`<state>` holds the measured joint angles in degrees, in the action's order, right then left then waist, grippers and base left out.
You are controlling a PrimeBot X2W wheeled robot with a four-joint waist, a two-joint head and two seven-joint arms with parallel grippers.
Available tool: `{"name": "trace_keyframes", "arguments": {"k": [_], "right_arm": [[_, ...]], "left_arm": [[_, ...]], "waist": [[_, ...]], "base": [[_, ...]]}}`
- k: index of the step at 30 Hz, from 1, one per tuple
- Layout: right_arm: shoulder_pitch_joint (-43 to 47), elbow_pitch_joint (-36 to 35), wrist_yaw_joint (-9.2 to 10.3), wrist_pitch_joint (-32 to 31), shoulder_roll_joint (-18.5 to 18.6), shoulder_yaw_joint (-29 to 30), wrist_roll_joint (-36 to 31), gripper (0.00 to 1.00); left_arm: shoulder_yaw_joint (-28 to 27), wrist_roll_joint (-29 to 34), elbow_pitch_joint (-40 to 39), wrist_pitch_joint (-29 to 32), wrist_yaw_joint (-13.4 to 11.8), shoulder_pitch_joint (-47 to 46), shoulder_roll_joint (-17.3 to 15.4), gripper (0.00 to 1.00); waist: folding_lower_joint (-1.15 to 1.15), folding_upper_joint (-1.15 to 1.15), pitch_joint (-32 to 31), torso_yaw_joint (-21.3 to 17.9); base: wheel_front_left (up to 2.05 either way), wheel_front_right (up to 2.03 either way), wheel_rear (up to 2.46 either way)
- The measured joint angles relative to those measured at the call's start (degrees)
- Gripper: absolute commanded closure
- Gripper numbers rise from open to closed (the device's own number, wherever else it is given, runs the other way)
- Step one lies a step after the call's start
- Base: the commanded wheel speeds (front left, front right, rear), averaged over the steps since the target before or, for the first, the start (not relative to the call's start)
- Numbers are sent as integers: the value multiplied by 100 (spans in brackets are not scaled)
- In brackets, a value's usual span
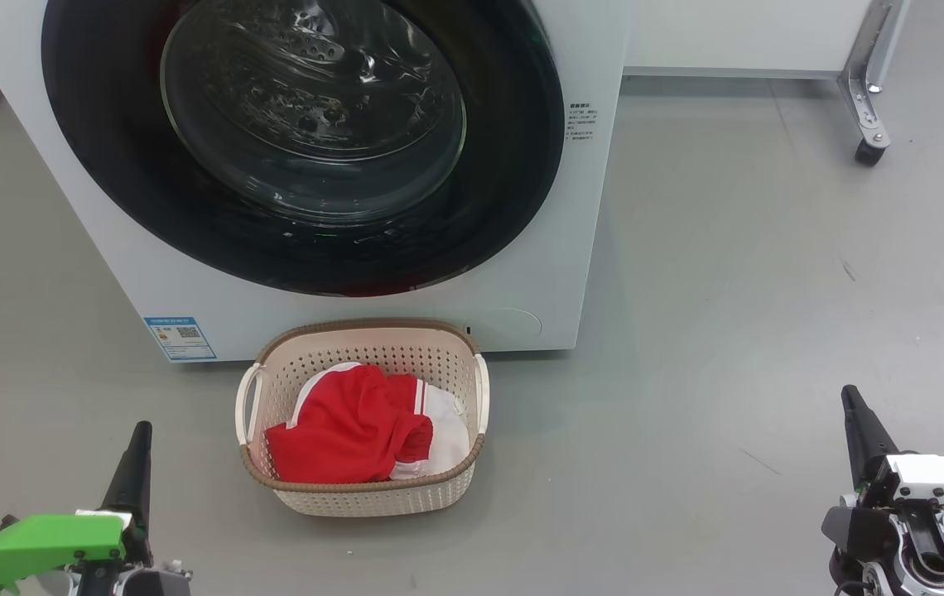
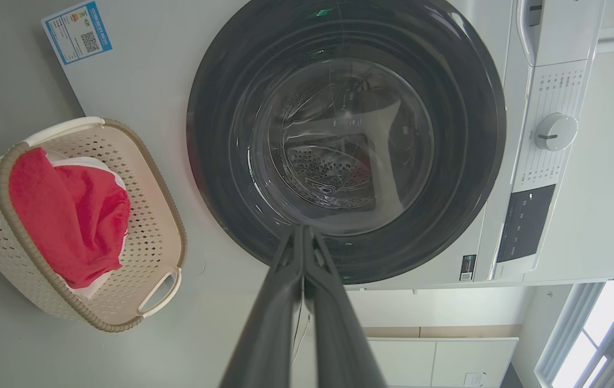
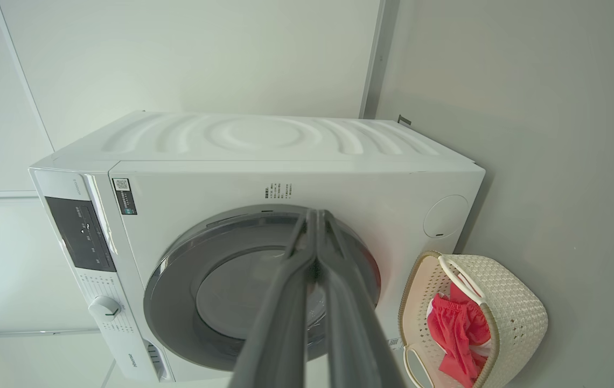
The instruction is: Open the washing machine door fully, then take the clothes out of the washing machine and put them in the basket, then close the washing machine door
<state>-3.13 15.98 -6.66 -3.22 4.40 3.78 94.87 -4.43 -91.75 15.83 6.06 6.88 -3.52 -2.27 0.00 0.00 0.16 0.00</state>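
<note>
The glossy black-rimmed round washing machine door point(image 1: 513, 165) is sitting shut on the white washing machine point(image 1: 580, 273); bright red fabric clothes point(image 1: 348, 434) are lying in the cream perforated basket point(image 1: 373, 499) near it; the left end effector point(image 1: 140, 429) and right end effector point(image 1: 850, 395) are hanging clenched, empty
</note>
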Motion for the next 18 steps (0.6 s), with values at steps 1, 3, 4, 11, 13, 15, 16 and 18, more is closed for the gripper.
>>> {"name": "trace_keyframes", "arguments": {"k": [1,3,4,11,13,15,16,18], "right_arm": [[0,0,0,0,0,0,0,100],[0,0,0,0,0,1,0,100],[0,1,0,0,0,1,0,100],[0,3,-1,0,0,4,0,100],[0,3,-3,0,0,7,0,100],[0,4,-29,0,0,9,0,100],[0,5,-29,0,0,10,0,100],[0,7,-29,0,0,11,0,100]], "left_arm": [[0,0,0,0,0,0,0,100],[-1,0,0,0,0,0,1,100],[-1,0,0,0,0,0,1,100],[-3,0,0,0,0,-1,3,100],[-4,0,0,0,0,-1,3,100],[-5,0,0,0,0,-1,4,100],[-5,0,0,1,0,-1,5,100],[-7,0,-1,1,0,-1,7,100]], "waist": [[0,0,0,0],[0,0,0,0],[0,0,0,0],[0,0,0,0],[0,0,0,0],[0,0,0,0],[0,0,0,0],[0,0,0,0]], "base": [[0,0,0],[0,0,0],[0,0,0],[0,0,0],[0,0,0],[0,0,0],[0,0,0],[0,0,0]]}}
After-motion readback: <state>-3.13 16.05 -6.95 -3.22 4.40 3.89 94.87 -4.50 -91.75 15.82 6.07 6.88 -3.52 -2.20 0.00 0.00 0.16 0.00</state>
